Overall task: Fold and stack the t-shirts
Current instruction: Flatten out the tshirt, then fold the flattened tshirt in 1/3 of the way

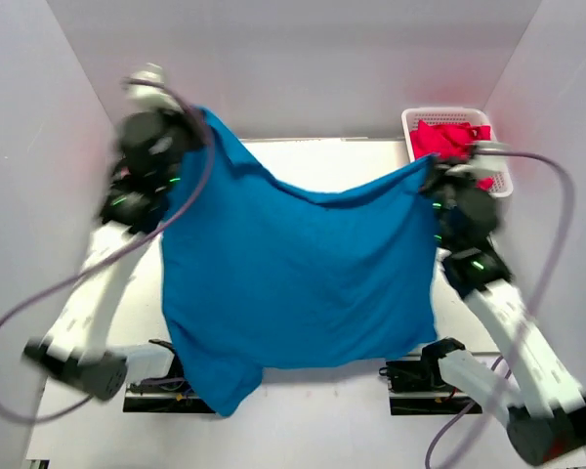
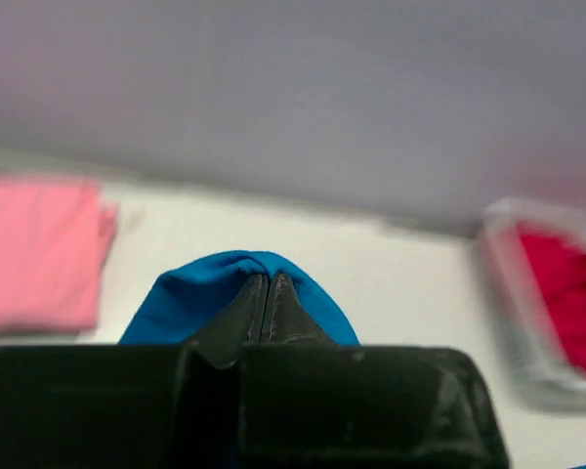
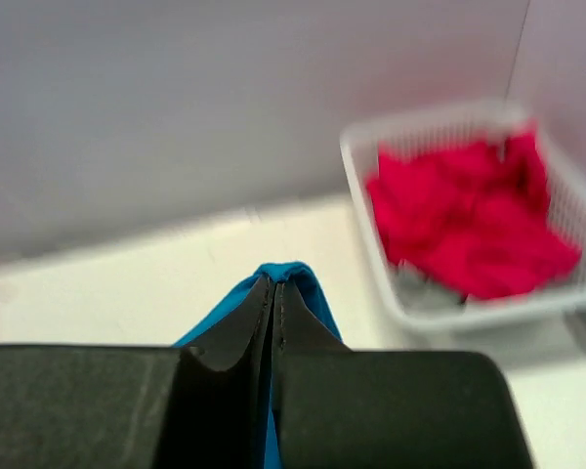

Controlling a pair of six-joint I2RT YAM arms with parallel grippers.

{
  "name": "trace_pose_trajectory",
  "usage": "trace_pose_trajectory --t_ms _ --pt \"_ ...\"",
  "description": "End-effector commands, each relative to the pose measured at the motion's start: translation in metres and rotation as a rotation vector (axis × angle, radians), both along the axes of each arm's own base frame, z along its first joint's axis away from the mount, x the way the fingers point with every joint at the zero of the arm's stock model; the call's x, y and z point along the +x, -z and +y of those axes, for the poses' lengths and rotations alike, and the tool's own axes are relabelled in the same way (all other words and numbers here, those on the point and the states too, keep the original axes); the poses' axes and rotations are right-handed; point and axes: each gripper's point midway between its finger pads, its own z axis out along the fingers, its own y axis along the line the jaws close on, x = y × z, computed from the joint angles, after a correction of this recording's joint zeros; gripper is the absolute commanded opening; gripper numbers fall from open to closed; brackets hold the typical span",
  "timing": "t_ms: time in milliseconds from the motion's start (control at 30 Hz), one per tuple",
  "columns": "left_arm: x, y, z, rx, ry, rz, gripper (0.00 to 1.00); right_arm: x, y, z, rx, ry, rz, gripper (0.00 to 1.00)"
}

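Note:
The bright blue t-shirt (image 1: 293,283) hangs spread in the air between both arms, well above the table. My left gripper (image 1: 197,125) is shut on its upper left corner; the blue cloth (image 2: 210,283) wraps over the closed fingertips. My right gripper (image 1: 432,171) is shut on its upper right corner, with blue cloth (image 3: 291,276) bunched at the tips. The pale pink t-shirt (image 2: 34,252) lies folded flat on the table at the far left; in the top view my left arm mostly hides it.
A white basket (image 1: 417,122) holding red cloth (image 1: 449,137) stands at the table's back right corner; it also shows in the right wrist view (image 3: 371,244). White walls close in the table on three sides.

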Motion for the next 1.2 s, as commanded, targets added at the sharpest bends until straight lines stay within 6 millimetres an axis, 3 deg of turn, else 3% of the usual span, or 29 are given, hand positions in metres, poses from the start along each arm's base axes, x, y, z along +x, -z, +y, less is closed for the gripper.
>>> trace_pose_trajectory --t_ms 0,33,67,100,167,200,233,267,300,367,400,467,500,533,600,633,700,733,767,1000,1067,1167 --pt "0.056 0.1 0.029 0.09 -0.248 0.188 0.0 0.036 0.048 -0.003 0.064 0.099 0.05 0.0" --pt "0.066 0.122 0.026 0.11 -0.258 0.226 0.0 0.045 0.059 0.005 0.053 0.078 0.067 0.0" --pt "0.077 0.141 0.026 0.108 -0.268 0.26 0.0 0.066 0.104 0.012 0.011 0.087 0.159 0.0" --pt "0.096 0.18 0.023 0.135 -0.27 0.34 0.0 0.074 0.116 0.012 0.006 0.102 0.18 0.0" --pt "0.115 0.212 0.02 0.132 -0.276 0.387 0.0 0.1 0.162 0.013 -0.033 0.152 0.287 0.0" --pt "0.123 0.229 0.023 0.132 -0.29 0.415 0.0 0.108 0.164 0.014 -0.036 0.162 0.299 0.0" --pt "0.135 0.263 0.02 0.157 -0.29 0.468 0.0 0.117 0.185 0.015 -0.054 0.17 0.345 0.0" --pt "0.147 0.266 0.021 0.146 -0.289 0.46 0.0 0.125 0.204 0.016 -0.073 0.181 0.385 0.0" --pt "0.156 0.276 0.023 0.145 -0.289 0.469 0.0 0.136 0.196 0.019 -0.069 0.179 0.373 0.0" --pt "0.176 0.307 0.019 0.157 -0.275 0.519 0.0 0.149 0.227 0.02 -0.106 0.185 0.434 0.0" --pt "0.183 0.317 0.022 0.157 -0.273 0.533 0.0 0.16 0.218 0.025 -0.102 0.181 0.418 0.0" --pt "0.201 0.319 0.02 0.145 -0.263 0.528 0.0 0.175 0.236 0.028 -0.123 0.188 0.454 0.0" --pt "0.209 0.339 0.022 0.149 -0.26 0.551 0.0 0.185 0.242 0.029 -0.139 0.191 0.464 0.0" --pt "0.218 0.333 0.019 0.141 -0.26 0.531 0.0 0.187 0.246 0.029 -0.149 0.197 0.474 0.0" --pt "0.227 0.343 0.026 0.136 -0.252 0.557 0.0 0.205 0.249 0.031 -0.176 0.215 0.485 0.0" --pt "0.236 0.347 0.022 0.132 -0.24 0.554 0.0 0.212 0.241 0.031 -0.176 0.224 0.468 0.0" --pt "0.242 0.351 0.027 0.123 -0.229 0.564 0.0 0.218 0.254 0.03 -0.218 0.237 0.492 0.0" --pt "0.245 0.343 0.025 0.115 -0.218 0.548 0.0 0.226 0.243 0.03 -0.214 0.247 0.475 0.0" --pt "0.245 0.352 0.03 0.107 -0.222 0.569 0.0 0.228 0.249 0.028 -0.228 0.249 0.488 0.0" --pt "0.249 0.346 0.035 0.08 -0.179 0.567 0.0 0.234 0.243 0.023 -0.235 0.259 0.487 0.0" --pt "0.25 0.332 0.032 0.07 -0.165 0.536 0.0 0.233 0.236 0.023 -0.231 0.253 0.477 0.0" --pt "0.244 0.337 0.026 0.077 -0.122 0.561 0.0 0.23 0.233 0.022 -0.23 0.246 0.474 0.0"
